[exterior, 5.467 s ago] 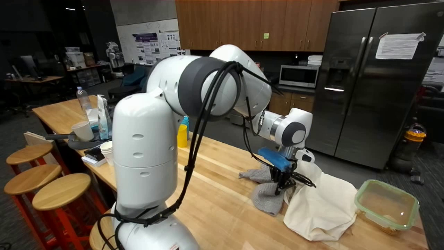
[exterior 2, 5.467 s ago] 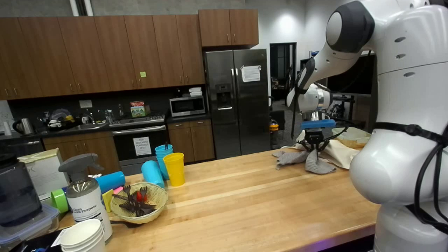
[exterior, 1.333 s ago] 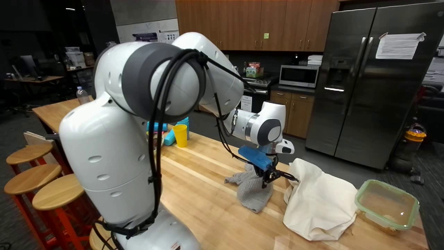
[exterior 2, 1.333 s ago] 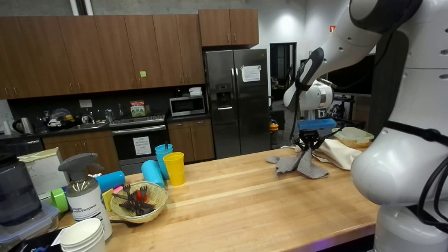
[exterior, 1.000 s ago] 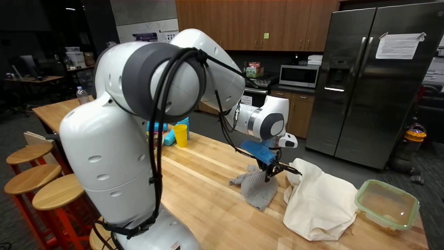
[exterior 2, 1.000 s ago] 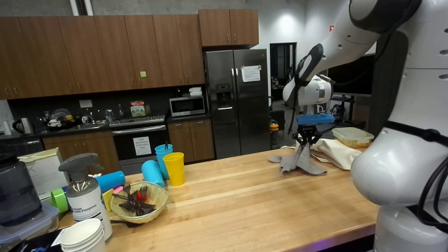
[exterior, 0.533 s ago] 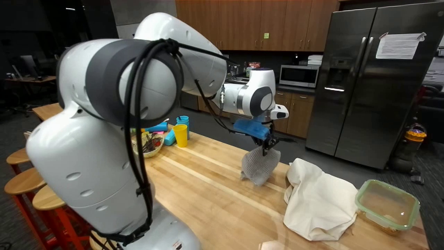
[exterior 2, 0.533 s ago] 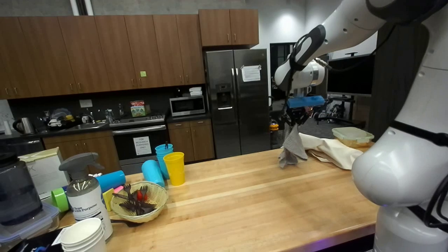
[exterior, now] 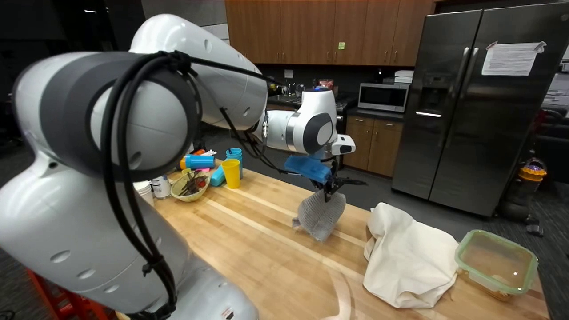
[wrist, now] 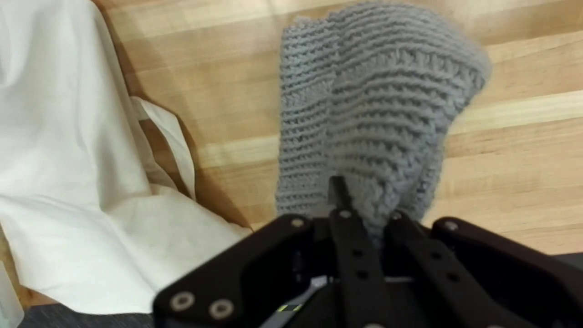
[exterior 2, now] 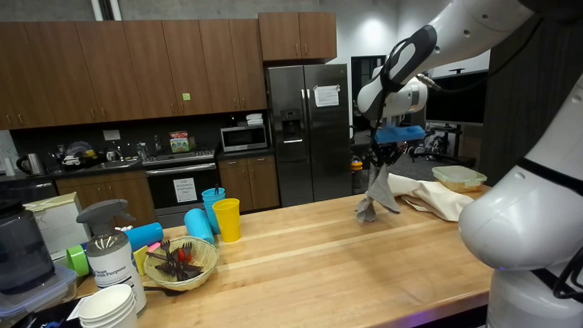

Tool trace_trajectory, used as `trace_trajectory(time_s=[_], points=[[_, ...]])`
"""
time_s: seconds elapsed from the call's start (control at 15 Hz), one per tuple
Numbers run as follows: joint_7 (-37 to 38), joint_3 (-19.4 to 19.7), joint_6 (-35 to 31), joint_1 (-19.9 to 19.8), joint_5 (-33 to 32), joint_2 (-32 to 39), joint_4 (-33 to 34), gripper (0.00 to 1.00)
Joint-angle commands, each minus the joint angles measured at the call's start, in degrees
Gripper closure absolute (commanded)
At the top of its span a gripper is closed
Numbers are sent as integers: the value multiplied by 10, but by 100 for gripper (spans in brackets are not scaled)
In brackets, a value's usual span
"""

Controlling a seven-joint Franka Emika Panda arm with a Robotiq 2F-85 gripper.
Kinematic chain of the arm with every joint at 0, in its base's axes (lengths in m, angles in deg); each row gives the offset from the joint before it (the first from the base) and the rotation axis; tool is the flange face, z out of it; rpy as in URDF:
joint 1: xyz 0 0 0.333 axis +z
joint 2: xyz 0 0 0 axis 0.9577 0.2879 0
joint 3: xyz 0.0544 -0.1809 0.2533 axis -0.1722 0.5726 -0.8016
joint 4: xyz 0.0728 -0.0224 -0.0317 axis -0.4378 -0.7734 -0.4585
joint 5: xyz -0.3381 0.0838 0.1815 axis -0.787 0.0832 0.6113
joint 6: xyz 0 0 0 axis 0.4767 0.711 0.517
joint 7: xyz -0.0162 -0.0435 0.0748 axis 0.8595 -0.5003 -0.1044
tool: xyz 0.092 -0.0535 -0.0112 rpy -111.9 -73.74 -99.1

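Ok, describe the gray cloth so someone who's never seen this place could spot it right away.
Start at the wooden table and follow the white robot arm out to its end effector. The gray cloth hangs there, pinched in the grip. Its gray, ribbed knit sets it apart from the smooth cream fabric lying nearby.

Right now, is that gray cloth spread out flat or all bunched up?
Bunched up: the gray cloth hangs in folds, pinched by the fingers.
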State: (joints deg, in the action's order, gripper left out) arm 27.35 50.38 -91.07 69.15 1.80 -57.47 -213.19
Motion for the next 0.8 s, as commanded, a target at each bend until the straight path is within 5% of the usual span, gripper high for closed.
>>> trace_trajectory(time_s=[0.0,0.4,0.47,0.73], points=[[18,-2,-35,-7,1,-40,-81,99],[26,8,-86,-24,8,-71,-233,99],[21,12,-71,-33,7,-16,-183,99],[10,44,-69,-71,2,29,-201,99]])
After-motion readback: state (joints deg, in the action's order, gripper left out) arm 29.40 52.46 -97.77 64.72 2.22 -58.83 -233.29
